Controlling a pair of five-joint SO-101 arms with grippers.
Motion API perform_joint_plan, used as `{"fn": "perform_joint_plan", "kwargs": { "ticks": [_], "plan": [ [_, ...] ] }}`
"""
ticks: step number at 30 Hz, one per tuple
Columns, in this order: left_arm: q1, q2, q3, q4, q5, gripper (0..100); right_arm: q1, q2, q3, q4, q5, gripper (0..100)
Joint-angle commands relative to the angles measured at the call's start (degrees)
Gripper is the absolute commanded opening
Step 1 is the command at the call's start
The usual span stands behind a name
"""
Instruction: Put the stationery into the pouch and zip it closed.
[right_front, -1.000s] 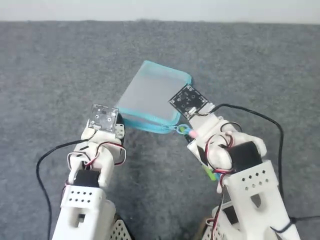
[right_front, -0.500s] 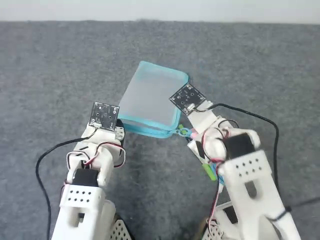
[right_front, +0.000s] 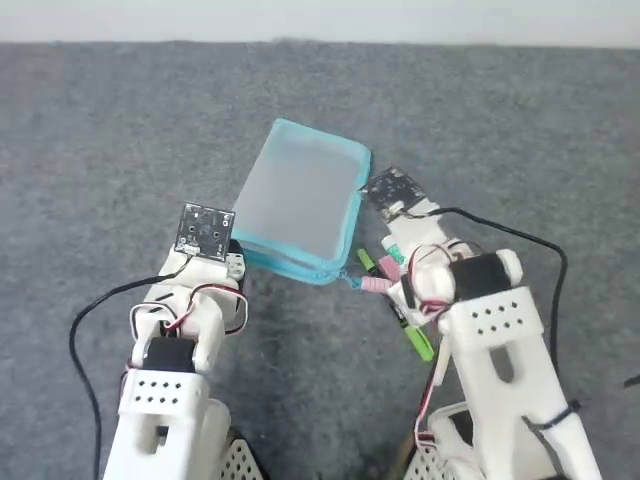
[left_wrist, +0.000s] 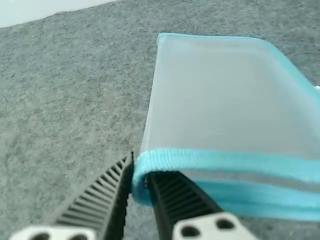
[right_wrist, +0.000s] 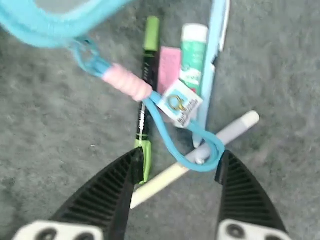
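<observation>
The pouch is a translucent, frosted rectangle edged in turquoise, lying flat and askew on the table; whether its zip is shut cannot be told; at its near right corner hangs the pull, a pink bead on a turquoise ring, trailing a blue cord loop with a small tag; the stationery lies outside, just beside that corner: a green pen, a pink eraser, a green-and-white tube, a pale blue pen, and a white pen lying crosswise under the cord.
</observation>
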Motion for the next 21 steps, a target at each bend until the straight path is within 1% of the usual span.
{"fn": "perform_joint_plan", "kwargs": {
  "ticks": [1, 3, 5, 9, 13, 17, 21],
  "plan": [
    [-0.53, 0.53, -3.82, 0.0, 0.79, 1, 3.91, 4.44, -0.62, -0.84, 5.27, 20.8],
    [-0.53, 0.53, -3.82, 0.0, 0.79, 1, 5.93, 8.48, -0.62, -1.63, 8.18, 20.9],
    [-0.53, 0.53, -3.82, 0.0, 0.79, 1, 8.13, 12.53, -0.62, -2.86, 9.23, 20.9],
    [-0.62, 0.53, -3.82, 0.0, 0.79, 1, 12.09, 17.36, -0.62, -4.53, 8.26, 20.6],
    [-0.62, 0.53, -3.82, -0.09, 0.79, 1, 13.58, 17.98, -0.26, -2.24, 0.26, 20.6],
    [-0.62, 0.53, -3.82, -0.09, 0.79, 1, 13.14, 18.95, 0.35, -2.33, -3.25, 20.6],
    [-0.62, 0.53, -3.82, -0.09, 0.79, 1, 10.77, 20.53, 2.99, -2.77, -5.45, 19.5]
  ]
}}
